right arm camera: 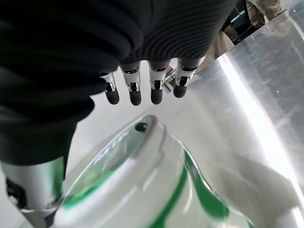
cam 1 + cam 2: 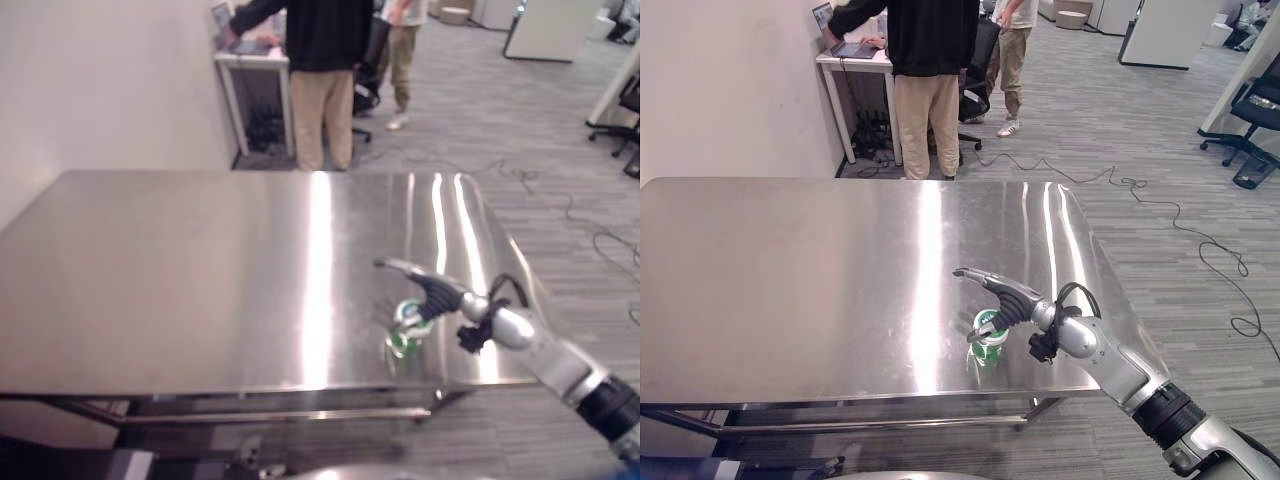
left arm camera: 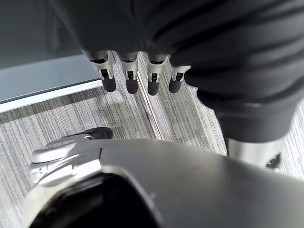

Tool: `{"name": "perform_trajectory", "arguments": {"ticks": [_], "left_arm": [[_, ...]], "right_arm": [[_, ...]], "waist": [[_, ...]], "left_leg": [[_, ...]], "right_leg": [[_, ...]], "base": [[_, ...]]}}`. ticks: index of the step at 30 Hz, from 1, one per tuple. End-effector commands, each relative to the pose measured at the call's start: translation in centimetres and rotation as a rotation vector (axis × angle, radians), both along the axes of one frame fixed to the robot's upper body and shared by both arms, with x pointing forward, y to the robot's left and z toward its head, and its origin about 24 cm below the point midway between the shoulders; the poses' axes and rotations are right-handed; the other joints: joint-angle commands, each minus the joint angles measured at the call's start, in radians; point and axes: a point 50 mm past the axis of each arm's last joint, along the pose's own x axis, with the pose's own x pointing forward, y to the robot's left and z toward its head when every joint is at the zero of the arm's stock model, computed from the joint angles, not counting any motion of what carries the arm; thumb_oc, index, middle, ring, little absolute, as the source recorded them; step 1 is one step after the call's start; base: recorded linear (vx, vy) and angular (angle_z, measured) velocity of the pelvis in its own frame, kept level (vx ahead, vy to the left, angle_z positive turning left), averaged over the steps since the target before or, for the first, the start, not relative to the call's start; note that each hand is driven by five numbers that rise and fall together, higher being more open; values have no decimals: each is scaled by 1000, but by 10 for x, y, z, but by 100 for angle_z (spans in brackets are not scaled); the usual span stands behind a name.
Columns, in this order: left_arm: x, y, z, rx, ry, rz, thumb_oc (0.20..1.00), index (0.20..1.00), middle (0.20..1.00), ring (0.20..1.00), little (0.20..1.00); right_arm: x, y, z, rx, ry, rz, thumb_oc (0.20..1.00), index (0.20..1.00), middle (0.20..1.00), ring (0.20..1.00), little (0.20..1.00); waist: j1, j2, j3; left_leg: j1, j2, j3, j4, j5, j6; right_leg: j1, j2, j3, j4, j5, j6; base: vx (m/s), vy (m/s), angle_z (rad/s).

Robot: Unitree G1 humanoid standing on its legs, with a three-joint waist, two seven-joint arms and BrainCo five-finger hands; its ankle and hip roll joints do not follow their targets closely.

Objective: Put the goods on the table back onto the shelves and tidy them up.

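Observation:
A small green and white container (image 2: 987, 340) stands upright on the steel table (image 2: 790, 270), close to its front right edge. My right hand (image 2: 1010, 292) hovers just behind the container, its fingers (image 1: 135, 90) stretched straight out past the lid and its thumb up over the lid. The fingers are not wrapped round the container (image 1: 142, 190), so the hand is open. My left hand (image 3: 128, 76) hangs over the grey carpet with relaxed, open fingers and nothing in it.
Two people (image 2: 930, 60) stand behind the table at a white desk (image 2: 850, 60) with a laptop. A beige wall runs along the left. A black office chair (image 2: 1255, 110) and a loose cable (image 2: 1160, 200) are on the carpet to the right.

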Motion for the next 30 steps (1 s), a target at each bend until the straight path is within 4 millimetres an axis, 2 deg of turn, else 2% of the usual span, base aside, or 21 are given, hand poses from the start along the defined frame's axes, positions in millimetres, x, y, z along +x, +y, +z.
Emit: {"name": "perform_trajectory", "arguments": {"ticks": [1,4,11,19,30], "left_arm": [[18,-18,-3,-16,-24,-67,1000,1000,1000,1000,1000],[20,-17,-2,-9,-30,-57,1000,1000,1000,1000,1000],[21,-15,-2,-9,-26,-43,1000,1000,1000,1000,1000],[21,-15,-2,-11,-34,-43,1000,1000,1000,1000,1000],[20,-14,-2,-8,-29,-41,1000,1000,1000,1000,1000]], "right_arm": [[7,5,28,84,-134,-14,1000,1000,1000,1000,1000],[3,8,42,170,-159,1,1000,1000,1000,1000,1000],[-5,9,52,195,-169,48,1000,1000,1000,1000,1000],[-6,-6,38,101,-146,-7,1000,1000,1000,1000,1000],[-7,-4,21,57,-75,5,1000,1000,1000,1000,1000]], "waist": [[27,-6,14],[22,-5,11],[14,-7,5],[4,-5,4],[7,-5,7]], "left_leg": [[6,8,41,7,-70,23],[8,10,45,7,-70,24],[12,10,49,7,-72,23],[16,12,57,7,-74,22],[15,9,52,7,-73,23]], "right_leg": [[-6,-102,34,6,8,72],[-6,-101,39,6,8,71],[-6,-101,45,5,9,72],[-7,-101,51,2,11,73],[-4,-101,48,3,10,72]], "base": [[0,0,0],[0,0,0],[0,0,0],[-4,-4,-2],[0,0,0]]}}
